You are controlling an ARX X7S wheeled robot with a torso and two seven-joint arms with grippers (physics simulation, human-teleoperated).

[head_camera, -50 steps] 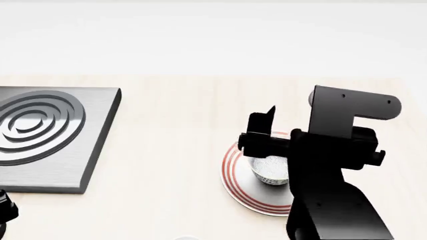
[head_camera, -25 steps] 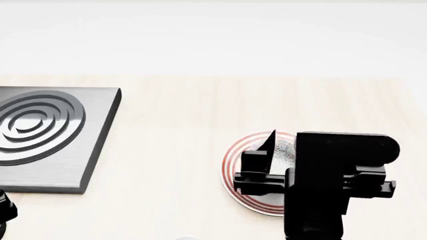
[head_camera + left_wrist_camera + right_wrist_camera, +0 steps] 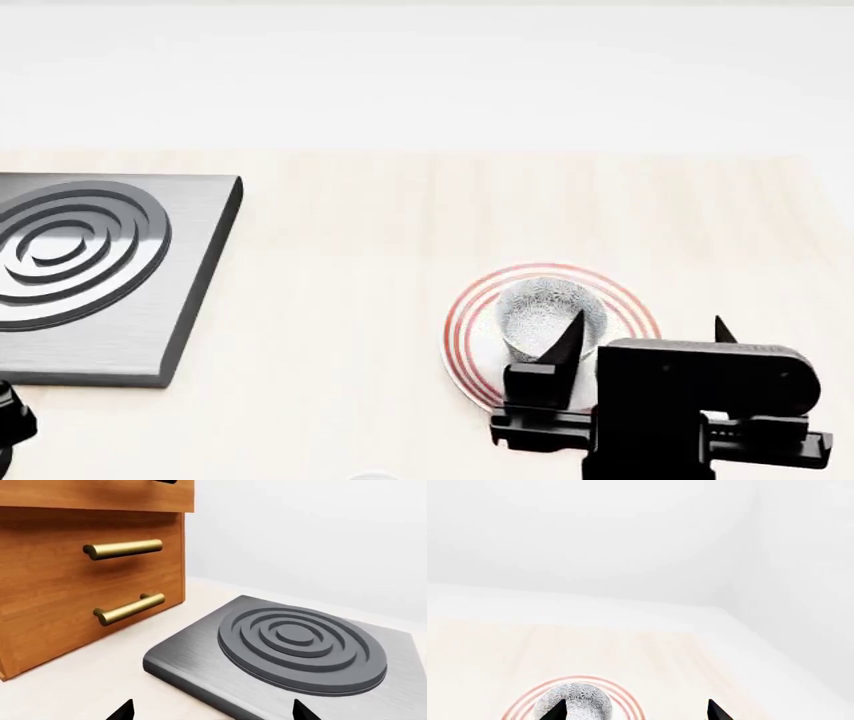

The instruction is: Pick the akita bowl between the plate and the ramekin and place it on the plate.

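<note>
head view shows the right gripper point(image 3: 645, 338) nearest the camera, its fingers spread wide and holding nothing, tips just this side of the plate point(image 3: 470, 305). beyond them the akita bowl point(image 3: 547, 317) sits on the plate inside the red rings, free of the fingers, so the placing looks done; what seems left is only to draw the arm clear. further off to the left lies the grey ringed slab point(image 3: 94, 270). the left gripper point(image 3: 210, 711) shows two tips set well apart, empty, near that slab and the wooden drawers point(image 3: 80, 570). no ramekin is visible.
</note>
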